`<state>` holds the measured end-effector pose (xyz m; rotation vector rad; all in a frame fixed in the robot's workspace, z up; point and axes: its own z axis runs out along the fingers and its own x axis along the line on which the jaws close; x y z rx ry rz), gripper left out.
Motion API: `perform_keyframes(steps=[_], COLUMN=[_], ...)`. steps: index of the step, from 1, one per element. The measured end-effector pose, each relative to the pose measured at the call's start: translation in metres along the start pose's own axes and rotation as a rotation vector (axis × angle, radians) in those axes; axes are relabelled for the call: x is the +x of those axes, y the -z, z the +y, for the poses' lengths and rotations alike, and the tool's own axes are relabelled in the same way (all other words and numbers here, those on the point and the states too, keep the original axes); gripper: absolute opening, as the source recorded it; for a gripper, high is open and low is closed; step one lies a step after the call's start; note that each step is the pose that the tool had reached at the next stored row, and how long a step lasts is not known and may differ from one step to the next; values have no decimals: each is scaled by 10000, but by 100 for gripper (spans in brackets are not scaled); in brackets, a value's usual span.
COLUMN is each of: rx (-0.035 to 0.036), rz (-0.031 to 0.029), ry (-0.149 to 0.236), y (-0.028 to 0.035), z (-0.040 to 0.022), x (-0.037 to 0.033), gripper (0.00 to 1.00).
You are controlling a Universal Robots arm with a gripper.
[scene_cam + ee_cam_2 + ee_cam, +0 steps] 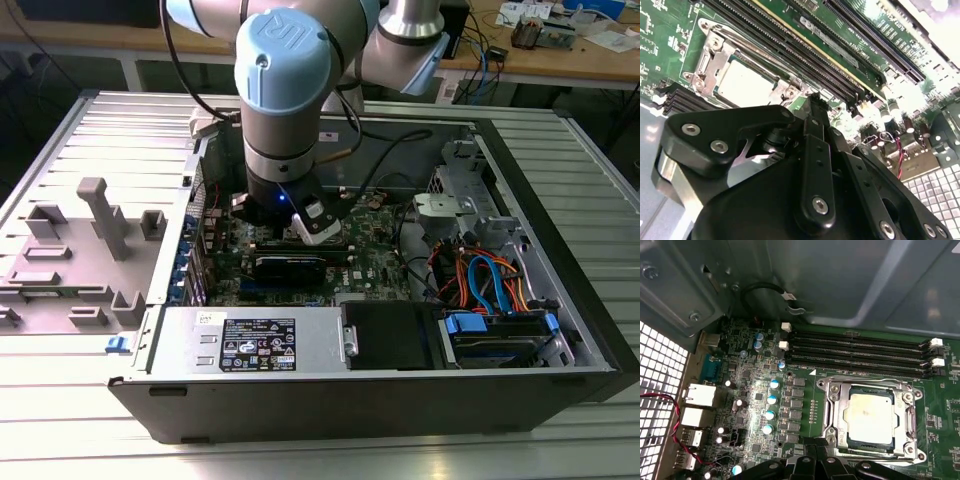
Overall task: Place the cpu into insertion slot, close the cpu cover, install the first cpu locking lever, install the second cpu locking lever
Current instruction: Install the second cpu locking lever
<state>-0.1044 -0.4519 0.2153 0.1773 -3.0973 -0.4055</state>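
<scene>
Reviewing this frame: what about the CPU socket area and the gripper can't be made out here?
- Exterior view: the cpu and insertion slot are hidden behind the arm's wrist.
- First wrist view: the cpu cover's lower edge is cut off by the gripper body; locking lever state unclear.
- Second wrist view: the gripper linkage blocks part of the cpu.

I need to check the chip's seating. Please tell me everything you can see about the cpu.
The cpu is a flat square chip with a dull silver-grey metal top that reflects light. It lies level in the insertion slot on the green board, and the cpu cover, a silvery metal frame, is down around its edges. Long black memory slots run beside it. The gripper hangs close beside the socket without touching the chip.
</scene>
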Motion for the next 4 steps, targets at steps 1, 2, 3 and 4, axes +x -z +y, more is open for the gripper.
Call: perform_keyframes(steps=[1, 2, 3, 4], rx=[-11, -24, -26, -30], rz=[-1, -2, -2, -3], ry=[-1, 0, 0, 0], y=[1, 1, 1, 1], z=[0, 0, 0, 0], x=[0, 0, 0, 0], gripper=[11, 11, 11, 11])
